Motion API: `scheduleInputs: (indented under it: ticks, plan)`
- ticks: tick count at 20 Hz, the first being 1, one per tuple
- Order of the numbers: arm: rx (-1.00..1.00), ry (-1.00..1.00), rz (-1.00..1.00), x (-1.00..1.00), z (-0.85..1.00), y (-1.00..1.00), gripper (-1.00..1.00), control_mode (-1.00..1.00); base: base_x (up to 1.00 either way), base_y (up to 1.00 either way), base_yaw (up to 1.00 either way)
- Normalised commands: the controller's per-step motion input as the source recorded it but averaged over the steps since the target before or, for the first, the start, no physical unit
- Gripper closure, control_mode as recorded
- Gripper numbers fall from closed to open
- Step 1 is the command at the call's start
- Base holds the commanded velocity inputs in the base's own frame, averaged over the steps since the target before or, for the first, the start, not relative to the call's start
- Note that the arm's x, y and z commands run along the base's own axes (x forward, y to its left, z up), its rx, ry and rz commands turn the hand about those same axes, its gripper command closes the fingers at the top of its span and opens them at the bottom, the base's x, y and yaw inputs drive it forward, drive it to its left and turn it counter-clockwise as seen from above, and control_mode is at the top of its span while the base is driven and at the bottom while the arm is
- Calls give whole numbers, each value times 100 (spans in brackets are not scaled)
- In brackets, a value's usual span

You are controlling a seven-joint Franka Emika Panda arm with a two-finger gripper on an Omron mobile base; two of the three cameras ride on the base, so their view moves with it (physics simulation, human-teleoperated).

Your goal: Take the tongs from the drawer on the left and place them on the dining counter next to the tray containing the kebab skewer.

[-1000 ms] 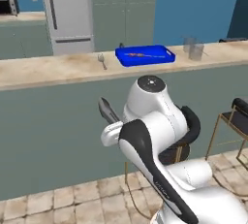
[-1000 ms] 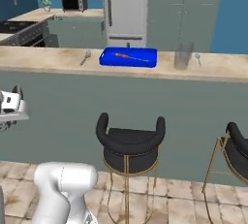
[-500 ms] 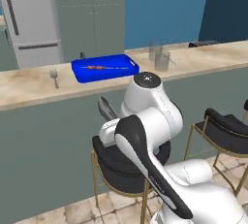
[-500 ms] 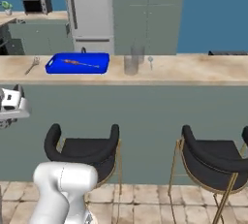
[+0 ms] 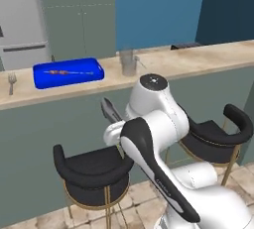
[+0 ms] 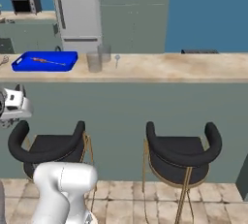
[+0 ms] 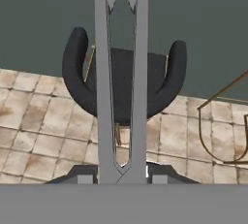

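The pincer (image 7: 121, 172) was clamped on the tongs (image 7: 120, 72), gripping them near their joined end, with both long arms running straight out ahead of the hand over a black stool (image 7: 123, 89) and the tiled floor. From the left base camera the tongs (image 5: 110, 110) poked out beside the arm's white elbow, held low, well below the counter (image 5: 163, 64) top and near its grey-green wall.

The tray (image 5: 68, 73) with the skewer (image 5: 67, 72) sat far along the counter to the left, a fork (image 5: 12, 81) just beyond it and a glass (image 5: 128, 62) on its other side.

The main risk, as I judged it, lay in the lift: the tongs stuck far out from the hand, so raising them this close to the counter could catch their tips on the stone edge or the wall and twist them in the grip (which held only a short stretch at the hinge end). A slip there would drop them onto the stool or floor. Swinging toward the tray could also sweep the long arms into the glass, or nudge the tray itself. Setting them down at a tilt might leave them across the rim rather than beside it.
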Motion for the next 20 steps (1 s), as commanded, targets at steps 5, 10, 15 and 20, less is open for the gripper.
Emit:
scheduleInputs:
  ticks: [5,10,15,20]
  plan:
    - [0,0,0,0,0,0,100,100,42,-53,0]
    - [0,0,0,0,0,0,100,100,37,-6,0]
    - [0,0,0,0,0,0,100,100,32,9,-6]
    - [0,0,0,0,0,0,100,100,43,4,-1]
